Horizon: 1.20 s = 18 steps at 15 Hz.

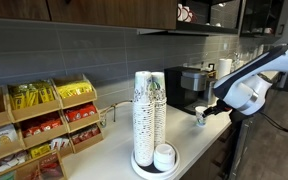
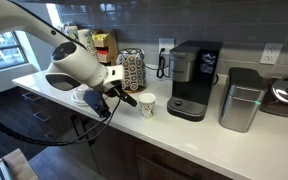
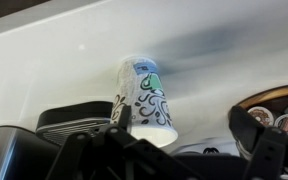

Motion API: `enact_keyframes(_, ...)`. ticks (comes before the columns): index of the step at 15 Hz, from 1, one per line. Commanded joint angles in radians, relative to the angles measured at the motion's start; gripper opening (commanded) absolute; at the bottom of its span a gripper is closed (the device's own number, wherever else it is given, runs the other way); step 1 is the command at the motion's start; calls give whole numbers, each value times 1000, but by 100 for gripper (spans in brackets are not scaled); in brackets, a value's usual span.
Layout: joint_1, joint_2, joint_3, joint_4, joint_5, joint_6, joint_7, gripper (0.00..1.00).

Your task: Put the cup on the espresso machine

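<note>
The task looks barely begun. The cup (image 2: 146, 105), small and white with dark swirling print, stands upright on the white counter (image 2: 189, 138), out in front of the espresso machine (image 2: 192, 78) and a little to the arm's side of it, near the machine but not on any part of it. The gripper (image 2: 127, 97) hovers low over the counter just beside the cup, on the side away from the machine. In the wrist view the cup (image 3: 144, 100) sits ahead of the dark fingers (image 3: 118, 112), one of which lies close along its wall, and the jaws appear spread wide with nothing clamped between them; whether that finger actually touches the paper cannot be told. An exterior view shows the same arrangement from the far end of the counter, with the cup (image 1: 199, 122) low at the gripper's tip and the machine (image 1: 189, 90) behind it. What appears left is nearly everything: centring the cup between the jaws, closing gently on the soft paper, lifting, carrying it across to the machine, and setting it down there.
</note>
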Motion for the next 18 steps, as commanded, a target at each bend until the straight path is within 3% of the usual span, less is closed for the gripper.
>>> enact_keyframes(1,92,27,-91,35,126,0,-129,100)
enact_keyframes(2,42,3,-42,12,59,0,-63,100)
enact_keyframes(13,48,4,-45,16,65,0,-71,100)
enact_keyframes(18,56,144,-67,91,91,-16,-58,100)
